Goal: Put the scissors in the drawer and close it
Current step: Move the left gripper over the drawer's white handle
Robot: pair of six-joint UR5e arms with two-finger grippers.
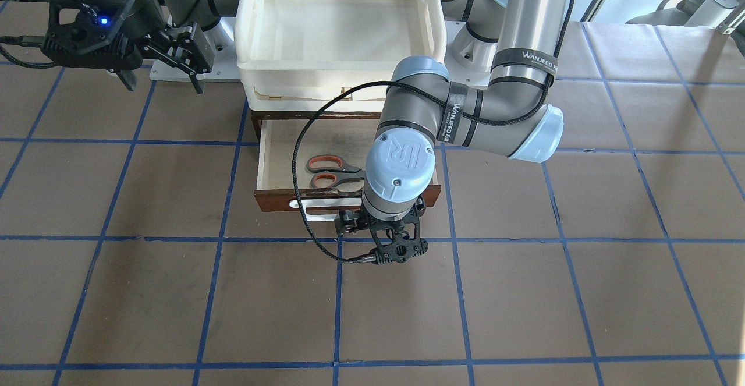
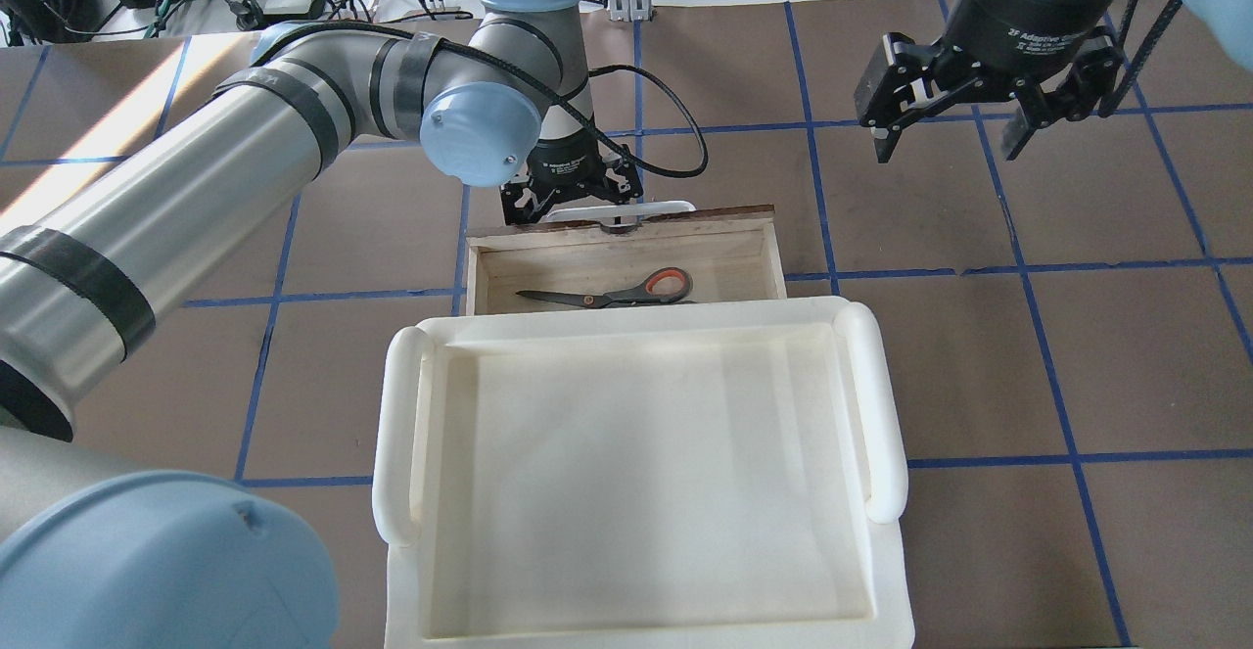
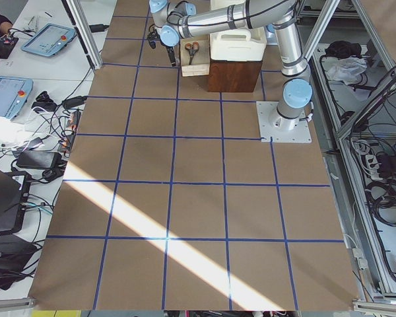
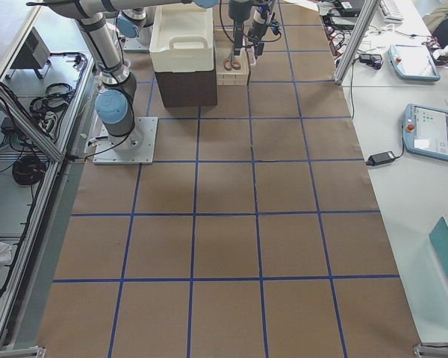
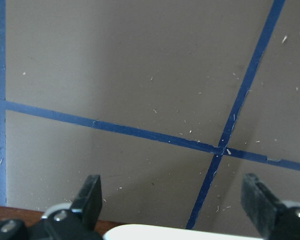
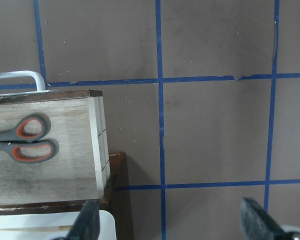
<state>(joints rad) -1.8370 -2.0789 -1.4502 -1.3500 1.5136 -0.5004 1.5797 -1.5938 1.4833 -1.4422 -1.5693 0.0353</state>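
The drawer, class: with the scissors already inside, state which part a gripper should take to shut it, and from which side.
The white bar handle at the middle of the drawer front. It stands proud, leaving a gap for a finger; come from above on the front side, where the left gripper hangs open.

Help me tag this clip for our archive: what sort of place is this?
Probably a robotics lab: a table gridded with blue tape, teach pendants on a side bench, cable bundles alongside.

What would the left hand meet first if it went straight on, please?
Probably the brown table, ahead of the open left hand; the drawer's white handle sits close, so it may clip that.
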